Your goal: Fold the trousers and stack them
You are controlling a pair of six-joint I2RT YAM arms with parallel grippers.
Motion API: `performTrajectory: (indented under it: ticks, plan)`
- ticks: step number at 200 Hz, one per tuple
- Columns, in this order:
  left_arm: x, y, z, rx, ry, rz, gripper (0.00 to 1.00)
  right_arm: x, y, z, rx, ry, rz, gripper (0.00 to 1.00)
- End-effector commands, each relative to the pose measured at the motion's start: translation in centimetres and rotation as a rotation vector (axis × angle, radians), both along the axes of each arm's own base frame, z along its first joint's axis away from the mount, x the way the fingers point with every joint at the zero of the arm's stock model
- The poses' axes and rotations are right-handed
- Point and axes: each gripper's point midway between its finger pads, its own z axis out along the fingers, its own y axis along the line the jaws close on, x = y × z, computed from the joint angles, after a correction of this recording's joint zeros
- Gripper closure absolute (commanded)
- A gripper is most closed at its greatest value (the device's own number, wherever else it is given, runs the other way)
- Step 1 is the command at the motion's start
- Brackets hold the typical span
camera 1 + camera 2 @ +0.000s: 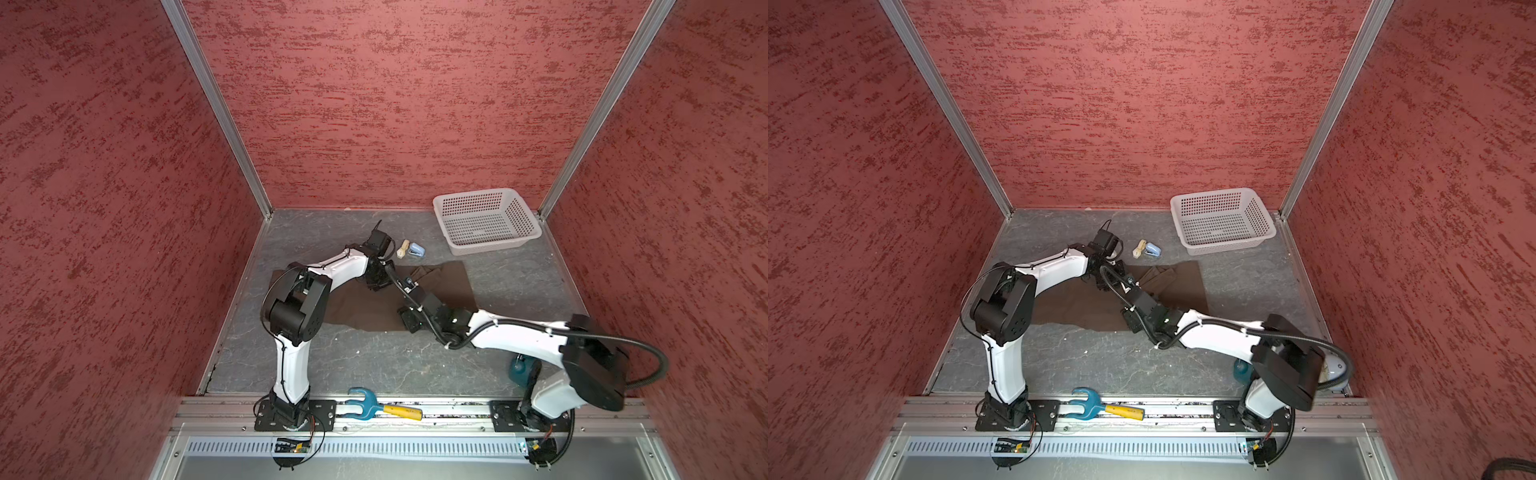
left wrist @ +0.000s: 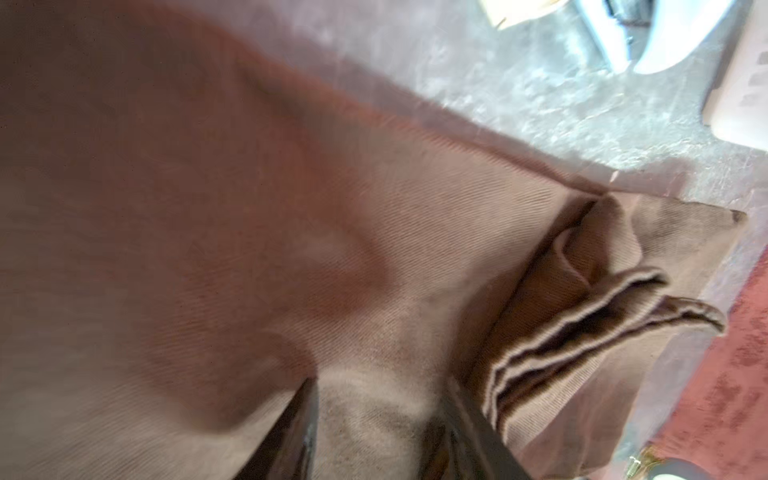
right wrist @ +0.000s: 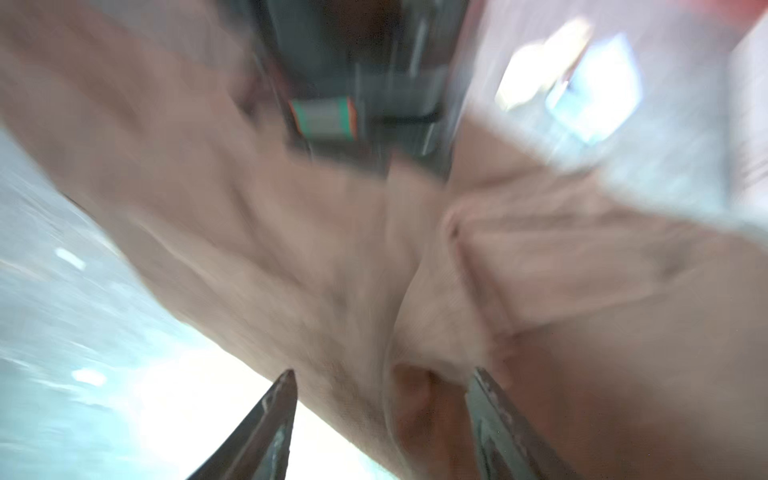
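Left claw (image 2: 380, 384) and right claw (image 3: 382, 371) hang with jaws apart over the trousers (image 1: 357, 307), lying mid-frame on the table (image 1: 374, 365), partly folded; I judge further folding and stacking remain.

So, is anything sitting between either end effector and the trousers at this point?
Nothing visible does. In the wrist views the left end effector and the right end effector are open over the trousers, cloth directly beneath the jaws. The blue stapler and a cream object beside it lie past the cloth's far edge.
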Motion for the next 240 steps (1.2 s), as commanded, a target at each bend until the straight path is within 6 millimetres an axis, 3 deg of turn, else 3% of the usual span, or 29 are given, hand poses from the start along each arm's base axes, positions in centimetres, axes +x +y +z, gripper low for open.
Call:
performTrajectory:
  ticks: [1,7,19,35,50,96,120,147,165,189,208,240]
  plan:
    - [0.1,-1.1,3.8,0.034,-0.099,-0.068,0.46,1.8,-3.6,5.1,0.112,-0.144,-0.114,0.35]
    - [0.0,-1.7,4.4,0.037,-0.114,-0.089,0.46,2.2,-5.0,6.2,0.157,-0.158,-0.157,0.36]
    - [-0.3,-3.0,5.1,0.035,-0.142,-0.140,0.45,3.1,-8.1,6.7,0.222,-0.147,-0.242,0.38]
    - [-1.0,-5.0,5.3,0.041,-0.168,-0.221,0.44,4.3,-11.9,5.6,0.312,-0.058,-0.334,0.43]
    - [-1.6,-6.4,4.6,0.057,-0.166,-0.288,0.44,4.8,-14.1,4.0,0.379,0.036,-0.370,0.51]
    - [-3.2,-9.4,2.7,0.083,-0.132,-0.402,0.44,5.0,-16.1,-0.5,0.457,0.241,-0.426,0.59]
    - [-3.4,-8.4,1.0,0.182,-0.093,-0.397,0.44,5.3,-16.7,-1.8,0.467,0.279,-0.455,0.59]
    - [-2.9,-6.0,-0.5,0.314,-0.062,-0.336,0.45,5.6,-16.9,-2.1,0.479,0.290,-0.470,0.60]
    - [-2.6,-5.7,-1.0,0.329,-0.047,-0.318,0.45,5.6,-17.2,-2.4,0.478,0.295,-0.483,0.60]
    - [-2.9,-6.4,-2.0,0.309,-0.022,-0.325,0.63,5.5,-17.4,-2.7,0.477,0.300,-0.494,0.60]
    - [-3.3,-6.4,-2.3,0.302,0.001,-0.319,1.00,5.4,-17.7,-3.0,0.478,0.305,-0.515,0.60]
    - [-4.0,-4.1,-1.2,0.333,0.002,-0.271,1.00,5.3,-17.9,-3.6,0.476,0.311,-0.524,0.60]
